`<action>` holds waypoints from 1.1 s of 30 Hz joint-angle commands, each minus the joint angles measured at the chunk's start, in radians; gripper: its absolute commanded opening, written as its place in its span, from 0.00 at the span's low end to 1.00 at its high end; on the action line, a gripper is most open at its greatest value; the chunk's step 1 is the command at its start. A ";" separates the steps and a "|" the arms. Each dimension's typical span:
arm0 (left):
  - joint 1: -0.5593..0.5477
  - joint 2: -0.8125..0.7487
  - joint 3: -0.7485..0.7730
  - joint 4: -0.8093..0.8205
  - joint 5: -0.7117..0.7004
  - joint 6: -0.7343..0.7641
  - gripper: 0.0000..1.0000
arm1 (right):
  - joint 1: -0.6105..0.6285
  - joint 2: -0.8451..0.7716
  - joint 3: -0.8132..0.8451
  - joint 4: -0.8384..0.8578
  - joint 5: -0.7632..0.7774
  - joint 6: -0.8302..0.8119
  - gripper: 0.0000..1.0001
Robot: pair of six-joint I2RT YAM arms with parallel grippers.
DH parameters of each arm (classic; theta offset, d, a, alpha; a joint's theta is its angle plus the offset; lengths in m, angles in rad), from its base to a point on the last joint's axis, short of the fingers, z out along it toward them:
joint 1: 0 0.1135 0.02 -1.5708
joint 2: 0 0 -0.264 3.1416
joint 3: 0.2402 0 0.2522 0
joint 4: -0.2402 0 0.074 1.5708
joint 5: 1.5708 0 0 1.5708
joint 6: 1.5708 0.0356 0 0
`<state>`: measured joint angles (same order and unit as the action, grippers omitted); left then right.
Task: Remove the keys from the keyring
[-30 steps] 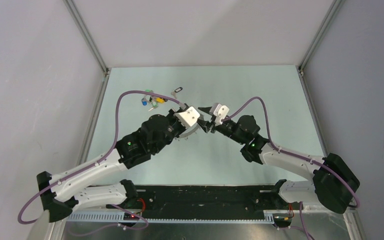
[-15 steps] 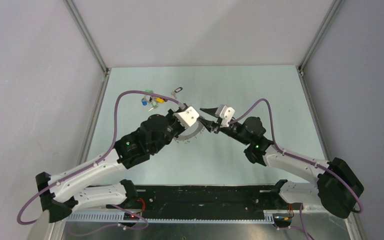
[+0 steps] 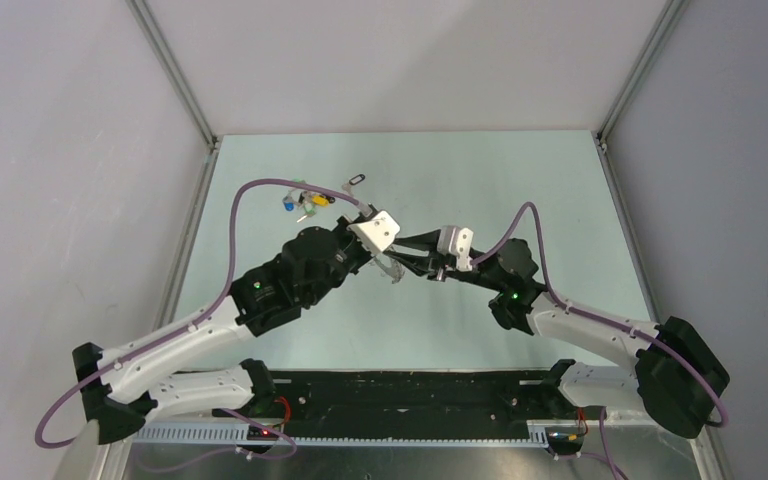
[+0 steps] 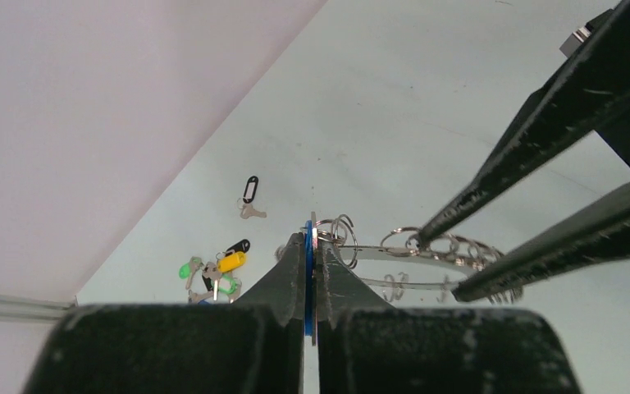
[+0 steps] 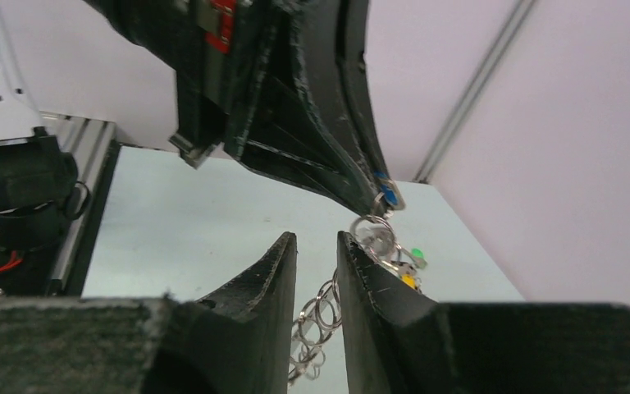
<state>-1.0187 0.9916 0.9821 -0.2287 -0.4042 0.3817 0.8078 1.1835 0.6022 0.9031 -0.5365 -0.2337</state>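
Worktop of pale green is lying mostly bare, with walls closing it in on three sides and both arms reaching toward its middle, so the open room is lying to the right and on the near side. Keyring, a thin grey hoop fringed with small split rings, is hanging in the air between the two claws, above the middle of the worktop. Left claw is clamping tight on a flat blue tab with a metal piece beside it, apparently joined to the hoop by a small ring. Right claw is standing narrow, one finger on either side of the hoop; whether it is pinching the metal I cannot tell. By my judgement the task is sitting partway: several keys with coloured tags are lying in a heap toward the far left corner, a black-tagged key just beyond them, while the hoop's fringe is waiting. That heap is lying well clear of the left wall, leaving bare worktop there.
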 commanded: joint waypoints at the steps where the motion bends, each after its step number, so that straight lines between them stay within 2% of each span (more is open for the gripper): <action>1: -0.003 -0.003 0.055 0.038 0.003 -0.019 0.00 | 0.007 -0.001 0.001 0.065 -0.080 0.041 0.29; 10: -0.016 0.042 0.108 -0.039 -0.067 -0.039 0.00 | 0.010 0.012 0.000 -0.038 -0.113 0.083 0.27; 14: -0.042 0.132 0.185 -0.140 -0.160 -0.042 0.00 | 0.017 0.023 -0.003 -0.086 -0.028 0.092 0.29; 21: -0.047 0.254 0.368 -0.364 -0.249 -0.121 0.00 | 0.003 -0.043 -0.093 -0.055 0.106 0.098 0.36; 29: -0.047 0.386 0.559 -0.687 -0.205 -0.274 0.00 | -0.072 -0.190 -0.199 -0.015 0.135 0.132 0.39; 33: -0.048 0.468 0.657 -0.834 -0.115 -0.316 0.00 | -0.084 -0.232 -0.218 -0.023 0.126 0.140 0.40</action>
<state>-1.0603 1.4033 1.5253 -0.8822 -0.5858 0.1482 0.7315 0.9951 0.3996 0.8406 -0.4248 -0.1177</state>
